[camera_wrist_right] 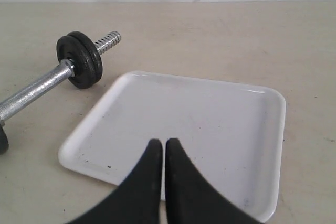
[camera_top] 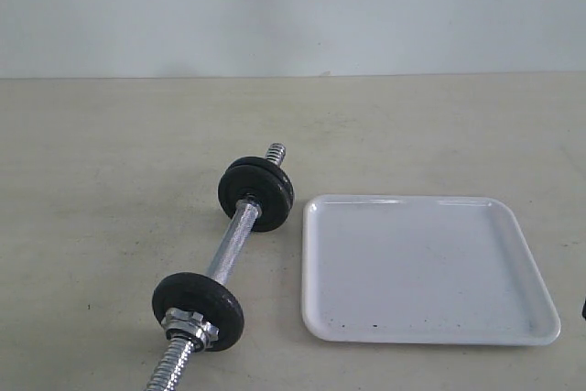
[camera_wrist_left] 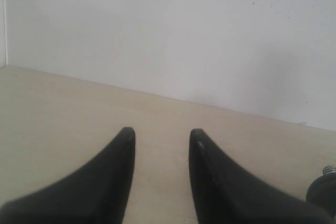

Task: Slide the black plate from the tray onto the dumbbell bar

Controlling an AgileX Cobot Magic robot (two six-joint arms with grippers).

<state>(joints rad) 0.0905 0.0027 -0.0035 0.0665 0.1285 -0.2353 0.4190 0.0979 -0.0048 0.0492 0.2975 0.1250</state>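
The dumbbell bar (camera_top: 231, 240) lies slantwise on the table, left of the white tray (camera_top: 426, 267). Two black plates (camera_top: 257, 194) sit side by side on its far end, short of the threaded tip. One more black plate (camera_top: 197, 304) sits at the near end behind a chrome nut (camera_top: 188, 325). Nothing lies on the tray (camera_wrist_right: 210, 124). My right gripper (camera_wrist_right: 164, 142) is shut and empty over the tray's near rim. My left gripper (camera_wrist_left: 160, 132) is open over bare table, holding nothing; a black plate edge (camera_wrist_left: 323, 192) shows at the corner of its view.
A pale wall (camera_top: 293, 6) closes off the back of the beige table (camera_top: 110, 153). The tray bears a few dark specks.
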